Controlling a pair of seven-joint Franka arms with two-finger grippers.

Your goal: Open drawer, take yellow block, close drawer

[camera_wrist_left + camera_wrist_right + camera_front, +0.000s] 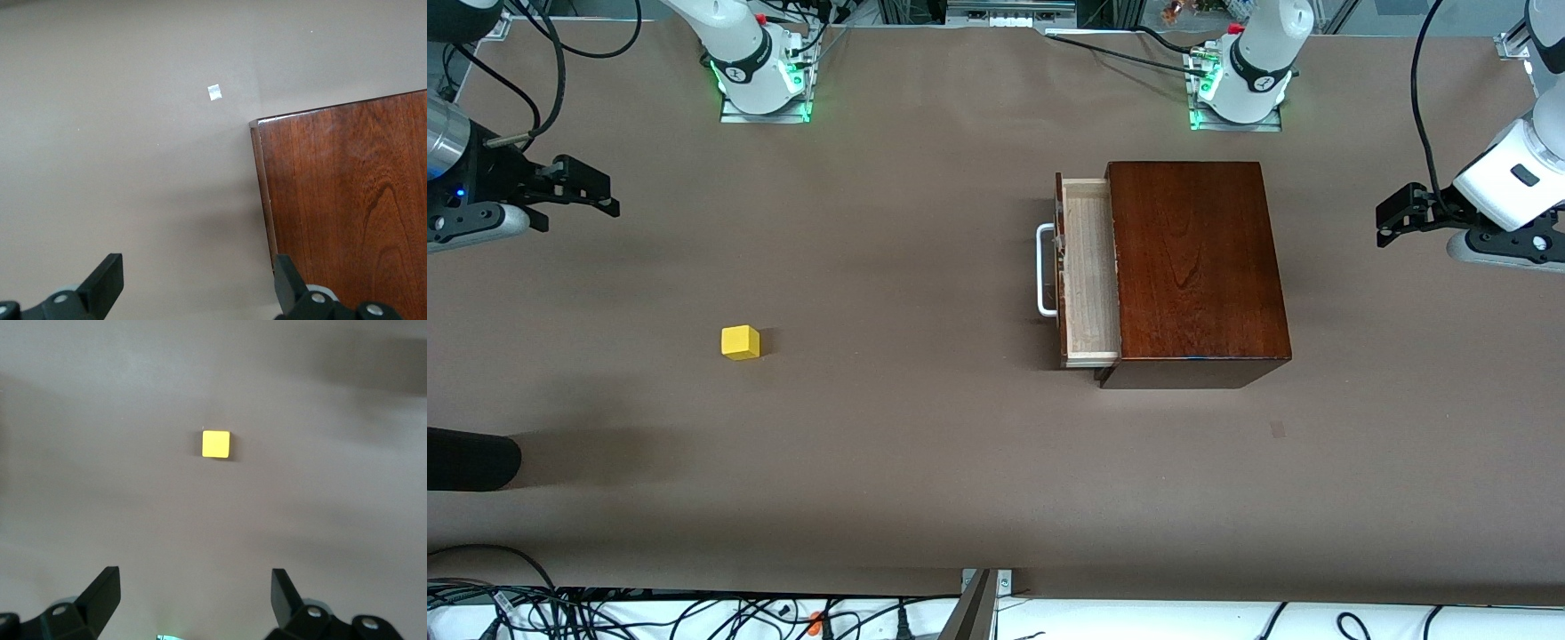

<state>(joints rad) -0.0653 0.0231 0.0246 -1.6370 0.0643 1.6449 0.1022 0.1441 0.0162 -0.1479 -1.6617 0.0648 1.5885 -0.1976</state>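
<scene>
The yellow block (740, 342) sits on the bare table toward the right arm's end, well apart from the dark wooden box (1193, 267). It also shows in the right wrist view (216, 445). The drawer (1089, 271) is pulled partly out, its pale inside empty as far as it shows, with the white handle (1045, 269) at its front. My right gripper (596, 191) is open and empty, up in the air at its end of the table. My left gripper (1392, 218) is open and empty beside the box; its wrist view shows the box's corner (347, 193).
A small grey patch (1278, 429) lies on the table nearer to the front camera than the box; it also shows in the left wrist view (214, 92). A dark rounded object (467, 458) juts in at the right arm's end. Cables lie along the table's near edge.
</scene>
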